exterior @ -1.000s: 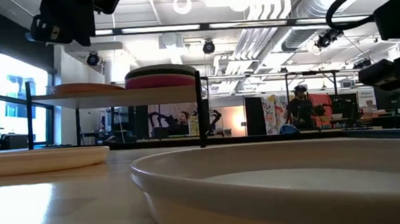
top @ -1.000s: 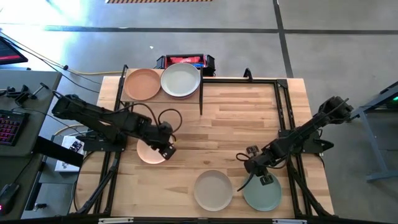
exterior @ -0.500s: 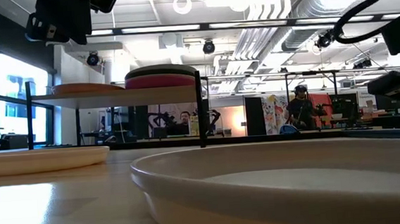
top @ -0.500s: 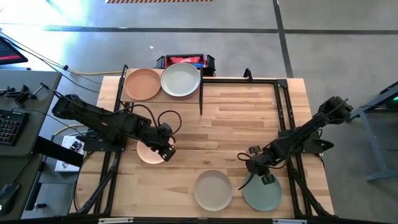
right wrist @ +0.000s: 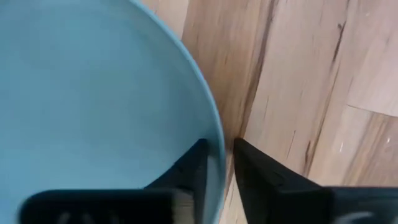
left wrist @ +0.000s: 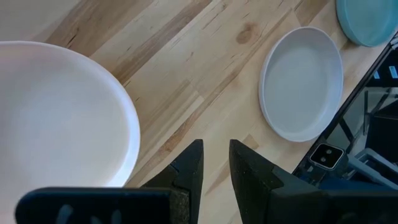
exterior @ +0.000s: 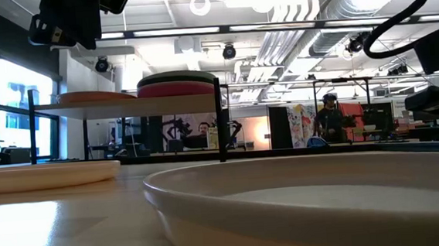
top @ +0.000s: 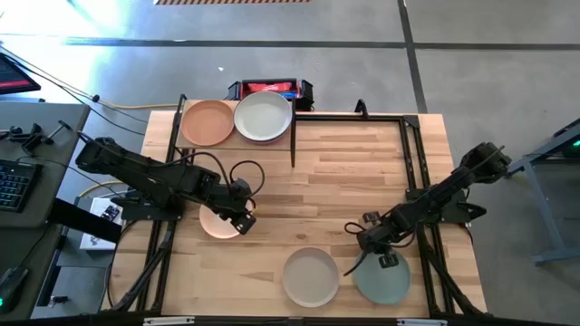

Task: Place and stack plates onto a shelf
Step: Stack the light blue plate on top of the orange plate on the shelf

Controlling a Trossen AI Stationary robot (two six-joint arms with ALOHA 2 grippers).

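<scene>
My left gripper hangs just off the right rim of a peach plate that lies flat on the table; its fingers are slightly open over bare wood. My right gripper is low over the far-left rim of the sage green plate, slightly open, one finger on each side of that rim. A beige plate lies flat between them. On the shelf sit an orange plate and a stack topped by an off-white plate. My right gripper comes from above at the sage green plate's rim, one finger inside the plate and one outside over the wood. Whether the fingers touch the rim I cannot tell. The plate lies flat on the table.
The shelf stands raised at the table's far left corner, with a dark upright post at its right end. A black frame rail runs along the right side. A red and black box sits behind the shelf. Bare wood fills the table's middle.
My right gripper has come down toward the sage green plate's rim. The plates have kept their places.
</scene>
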